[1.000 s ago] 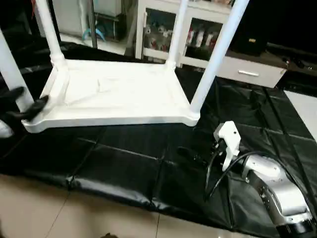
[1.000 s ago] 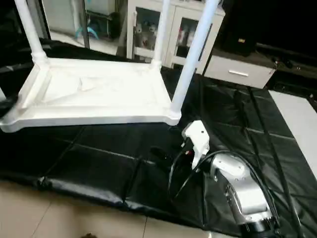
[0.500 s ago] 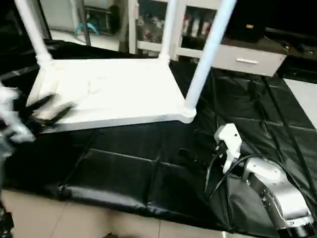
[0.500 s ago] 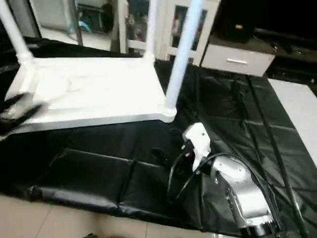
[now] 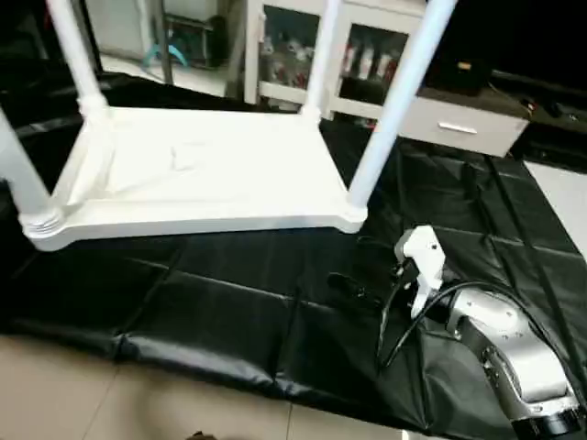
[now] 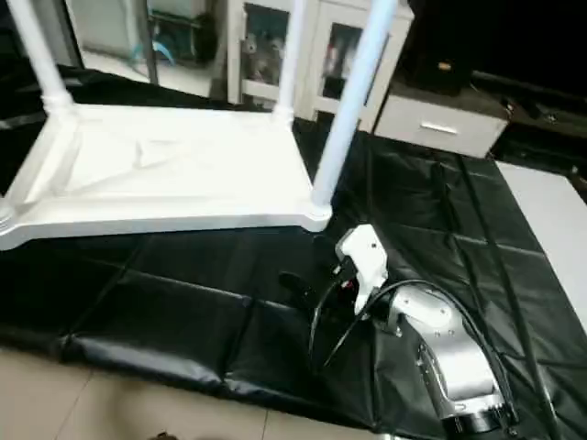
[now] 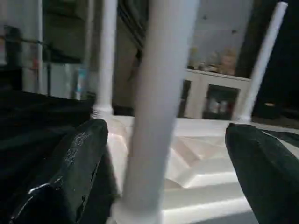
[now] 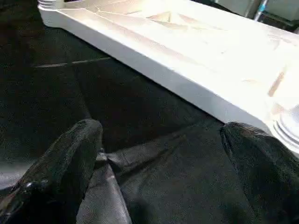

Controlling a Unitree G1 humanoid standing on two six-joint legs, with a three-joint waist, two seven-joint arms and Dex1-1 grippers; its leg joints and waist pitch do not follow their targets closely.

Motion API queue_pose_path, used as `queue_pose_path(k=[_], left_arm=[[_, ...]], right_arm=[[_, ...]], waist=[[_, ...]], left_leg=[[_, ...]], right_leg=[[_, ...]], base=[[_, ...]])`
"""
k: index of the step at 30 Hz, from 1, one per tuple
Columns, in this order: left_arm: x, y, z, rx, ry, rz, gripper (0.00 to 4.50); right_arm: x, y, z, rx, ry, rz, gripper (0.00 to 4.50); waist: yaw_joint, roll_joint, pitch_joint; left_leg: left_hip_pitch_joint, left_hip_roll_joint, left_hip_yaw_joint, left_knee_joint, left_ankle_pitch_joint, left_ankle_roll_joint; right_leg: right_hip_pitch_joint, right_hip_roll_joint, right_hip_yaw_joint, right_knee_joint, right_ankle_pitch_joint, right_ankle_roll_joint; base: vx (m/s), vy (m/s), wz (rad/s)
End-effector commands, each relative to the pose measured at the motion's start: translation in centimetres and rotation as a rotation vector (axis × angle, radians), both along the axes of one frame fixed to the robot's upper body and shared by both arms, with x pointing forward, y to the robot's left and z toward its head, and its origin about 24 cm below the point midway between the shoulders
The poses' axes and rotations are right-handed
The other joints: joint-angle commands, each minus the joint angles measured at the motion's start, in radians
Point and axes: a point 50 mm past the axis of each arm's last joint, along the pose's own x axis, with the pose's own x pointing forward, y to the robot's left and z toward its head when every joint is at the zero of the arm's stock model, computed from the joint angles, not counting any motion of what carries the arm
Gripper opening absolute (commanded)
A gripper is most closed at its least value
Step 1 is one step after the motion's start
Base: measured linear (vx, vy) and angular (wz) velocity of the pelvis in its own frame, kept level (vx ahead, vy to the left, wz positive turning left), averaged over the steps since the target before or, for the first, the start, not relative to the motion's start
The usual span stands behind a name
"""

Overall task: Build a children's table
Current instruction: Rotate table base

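Observation:
The children's table lies upside down on the black cover, its white tabletop flat and four white legs standing up from the corner sockets. The near right leg and near left leg rise at the front corners. In the left wrist view my left gripper is open, with one leg standing between its fingers, apart from both. My right gripper is open and empty, low over the cover, pointing at the tabletop's rim. The silver right forearm lies at the lower right.
The black cover has folds and ends at a front edge above the beige floor. A white glass-door cabinet and a grey drawer unit stand behind the worktable.
My left gripper was at the tabletop's near left corner and has left the head views. The head camera shifted sideways and back. The right arm has not moved.

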Motion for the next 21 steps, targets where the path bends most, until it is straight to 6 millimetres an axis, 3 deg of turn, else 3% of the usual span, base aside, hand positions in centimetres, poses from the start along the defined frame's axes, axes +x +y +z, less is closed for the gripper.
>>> queue_pose_path(k=[1,3,5,6,7,8,10,12,19,21], left_arm=[[1.2,-0.1,0.3,0.034,0.017,0.036,4.5],[2.3,-0.6,0.5,0.029,0.014,0.036,4.5],[3.2,-1.4,0.7,0.007,0.003,-0.004,4.5],[3.8,-1.9,0.8,-0.003,0.001,-0.038,4.5],[4.0,-2.2,0.9,-0.005,0.001,-0.056,4.5],[4.6,-2.5,1.1,0.002,-0.001,-0.061,4.5],[5.3,-2.7,1.5,0.002,-0.007,-0.062,4.5],[5.8,-2.7,1.6,0.018,0.004,-0.053,4.5],[7.2,-2.8,1.7,0.047,0.07,-0.037,4.5],[7.6,-3.1,1.4,0.053,0.099,-0.049,4.5]], right_arm=[[0.0,-0.2,0.3,-0.006,-0.005,-0.006,4.39],[-0.2,-0.1,0.3,0.002,-0.005,-0.013,4.39],[-0.5,0.0,0.1,0.009,0.001,-0.023,4.39],[-0.7,0.0,0.0,0.009,0.005,-0.029,4.39],[-0.8,0.0,-0.1,0.009,0.007,-0.031,4.39],[-1.0,0.0,-0.2,0.012,0.012,-0.038,4.39],[-1.2,0.0,-0.3,0.016,0.016,-0.044,4.39],[-1.4,0.1,-0.4,0.021,0.02,-0.051,4.39],[-1.8,0.4,-0.4,0.028,0.023,-0.062,4.39],[-1.8,0.5,-0.4,0.029,0.024,-0.063,4.39]], waist=[[-0.002,0.047,-0.04],[0.004,0.065,-0.041],[0.005,0.063,-0.043],[0.009,0.059,-0.044],[0.012,0.068,-0.044],[0.01,0.066,-0.044],[0.011,0.071,-0.047],[0.008,0.069,-0.046],[0.01,0.084,-0.046],[0.01,0.084,-0.045]], left_leg=[[0.035,0.02,-0.01,-0.099,-0.545,-0.067],[0.035,0.019,-0.015,-0.101,-0.563,-0.078],[0.04,0.02,-0.015,-0.1,-0.573,-0.083],[0.034,0.02,-0.017,-0.101,-0.557,-0.085],[0.035,0.021,-0.015,-0.101,-0.558,-0.089],[0.024,0.018,-0.019,-0.102,-0.546,-0.087],[0.031,0.017,-0.017,-0.098,-0.535,-0.085],[0.027,0.016,-0.015,-0.097,-0.515,-0.078],[0.028,0.019,-0.015,-0.096,-0.49,-0.082],[0.03,0.018,-0.013,-0.096,-0.496,-0.083]], right_leg=[[0.006,-0.038,0.028,-0.078,-0.379,-0.138],[0.009,-0.04,0.028,-0.08,-0.382,-0.137],[0.008,-0.042,0.028,-0.081,-0.377,-0.142],[0.015,-0.045,0.028,-0.077,-0.367,-0.147],[0.012,-0.044,0.028,-0.077,-0.352,-0.153],[0.024,-0.046,0.026,-0.072,-0.355,-0.153],[0.019,-0.046,0.027,-0.073,-0.352,-0.155],[0.023,-0.045,0.027,-0.073,-0.34,-0.157],[0.023,-0.046,0.028,-0.067,-0.309,-0.174],[0.021,-0.045,0.028,-0.068,-0.31,-0.176]], base=[[0.0,0.0,0.0],[0.0,0.0,0.0],[0.0,0.0,0.0],[0.0,0.0,0.0],[0.0,0.0,0.0],[0.0,0.0,0.0],[0.0,0.0,0.0],[0.0,0.0,0.0],[0.0,0.0,0.0],[0.0,0.0,0.0]])
